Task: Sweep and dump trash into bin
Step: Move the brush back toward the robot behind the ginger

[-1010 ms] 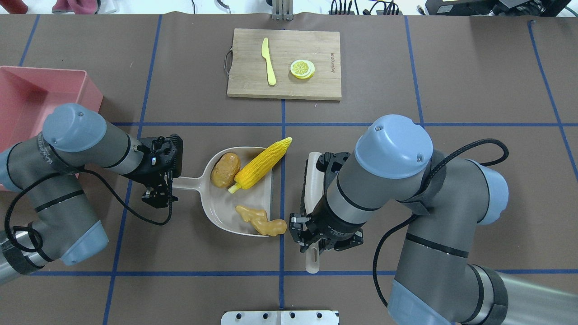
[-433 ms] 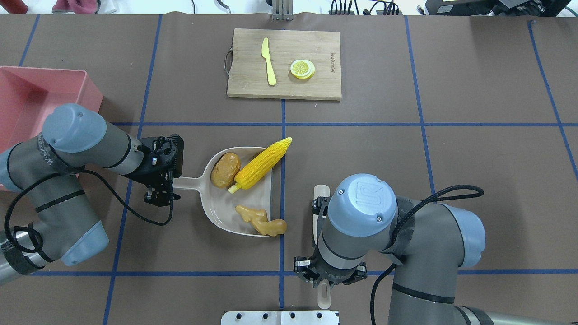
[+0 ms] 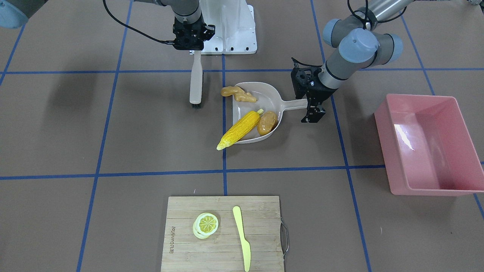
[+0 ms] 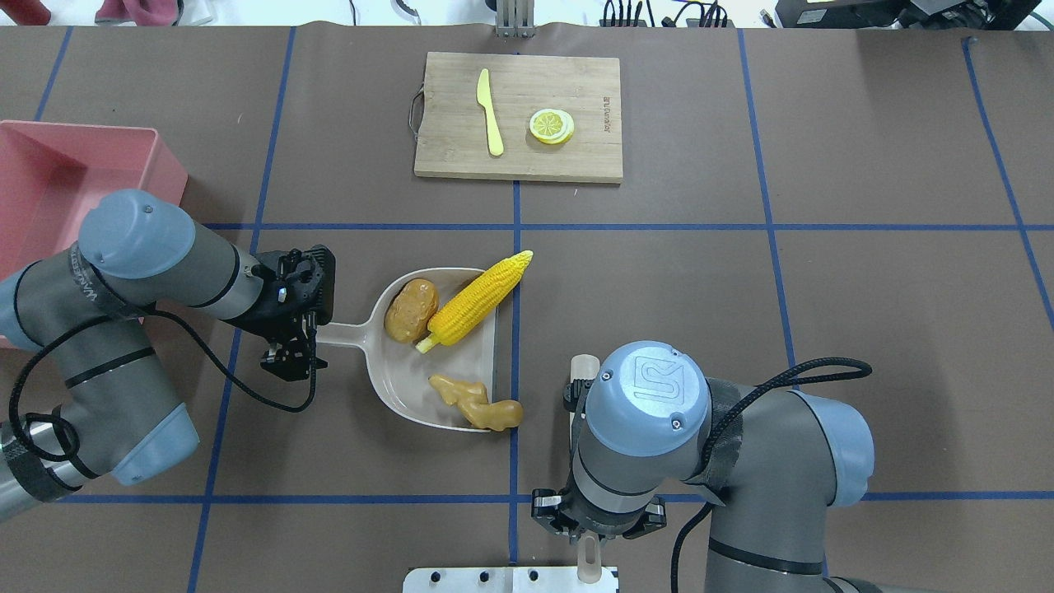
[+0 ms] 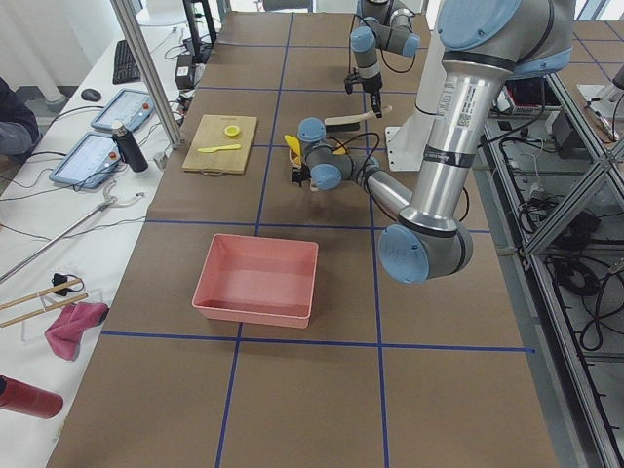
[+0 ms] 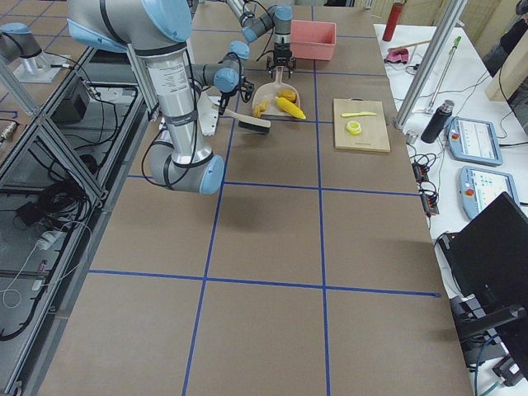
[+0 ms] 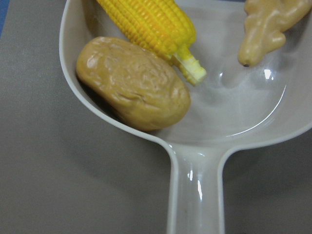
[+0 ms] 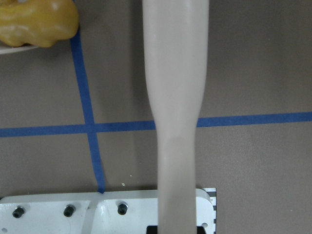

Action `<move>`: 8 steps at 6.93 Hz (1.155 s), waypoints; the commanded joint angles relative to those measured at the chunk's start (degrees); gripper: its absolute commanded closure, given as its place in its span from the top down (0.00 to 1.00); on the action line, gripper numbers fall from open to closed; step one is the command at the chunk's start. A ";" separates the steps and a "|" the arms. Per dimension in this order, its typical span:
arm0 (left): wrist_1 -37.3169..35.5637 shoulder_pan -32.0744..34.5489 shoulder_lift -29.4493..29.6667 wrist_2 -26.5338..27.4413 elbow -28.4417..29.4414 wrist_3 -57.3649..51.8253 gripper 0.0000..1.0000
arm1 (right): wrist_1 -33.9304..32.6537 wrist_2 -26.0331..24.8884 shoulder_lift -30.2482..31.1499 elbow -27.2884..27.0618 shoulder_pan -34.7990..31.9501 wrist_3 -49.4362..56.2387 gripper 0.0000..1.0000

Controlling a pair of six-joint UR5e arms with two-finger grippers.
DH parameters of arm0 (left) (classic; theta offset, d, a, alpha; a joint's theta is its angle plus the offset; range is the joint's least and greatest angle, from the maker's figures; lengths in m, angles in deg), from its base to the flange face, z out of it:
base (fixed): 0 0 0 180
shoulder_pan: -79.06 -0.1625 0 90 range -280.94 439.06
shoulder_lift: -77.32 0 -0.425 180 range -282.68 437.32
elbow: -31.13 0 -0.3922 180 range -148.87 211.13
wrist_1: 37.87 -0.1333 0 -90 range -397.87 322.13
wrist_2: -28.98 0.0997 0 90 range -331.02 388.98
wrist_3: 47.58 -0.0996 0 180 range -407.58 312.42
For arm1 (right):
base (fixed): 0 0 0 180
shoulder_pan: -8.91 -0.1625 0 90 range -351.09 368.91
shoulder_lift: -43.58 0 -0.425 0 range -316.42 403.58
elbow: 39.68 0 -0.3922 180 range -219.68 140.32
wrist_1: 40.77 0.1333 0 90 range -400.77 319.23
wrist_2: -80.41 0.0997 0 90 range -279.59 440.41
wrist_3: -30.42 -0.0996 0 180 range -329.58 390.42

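The corn cob [image 4: 478,301], the brown potato [image 4: 410,310] and the ginger root [image 4: 478,403] lie in a beige dustpan [image 4: 403,383]. The corn's tip and the ginger's end stick out over its open edge. My left gripper [image 4: 298,333] is open over the dustpan's handle; its wrist view shows the potato [image 7: 134,83], the corn [image 7: 151,22] and the handle [image 7: 195,195]. My right gripper [image 4: 589,527] is shut on a beige brush [image 3: 195,85], held right of the pan near the table's front edge. The pink bin [image 4: 49,181] stands empty at the far left.
A wooden cutting board [image 4: 576,91] at the table's back holds a yellow-green knife [image 4: 491,111] and a lemon slice [image 4: 551,126]. A white base plate [image 4: 510,579] sits at the front edge under the brush handle. My left arm's elbow overlaps the bin's near corner.
My right arm has pulled the brush back from the dustpan's open edge toward the table's front edge. The left gripper, the dustpan and the three toy foods have stayed put.
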 commanded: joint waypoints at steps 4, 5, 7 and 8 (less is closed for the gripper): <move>0.12 -0.03 0.00 0.11 0.07 0.22 0.98 | 1.70 -0.21 -4.55 4.31 0.74 0.34 0.00; 0.12 0.06 0.00 0.10 0.07 0.40 0.98 | 4.06 -0.38 -4.73 5.20 0.74 0.26 0.00; 0.12 0.06 0.00 0.02 0.07 0.40 0.98 | 7.74 -0.30 -4.74 5.21 0.74 0.17 0.00; 0.12 0.06 0.00 0.02 0.07 0.31 0.98 | 9.17 -0.12 -4.82 5.21 0.57 0.17 0.00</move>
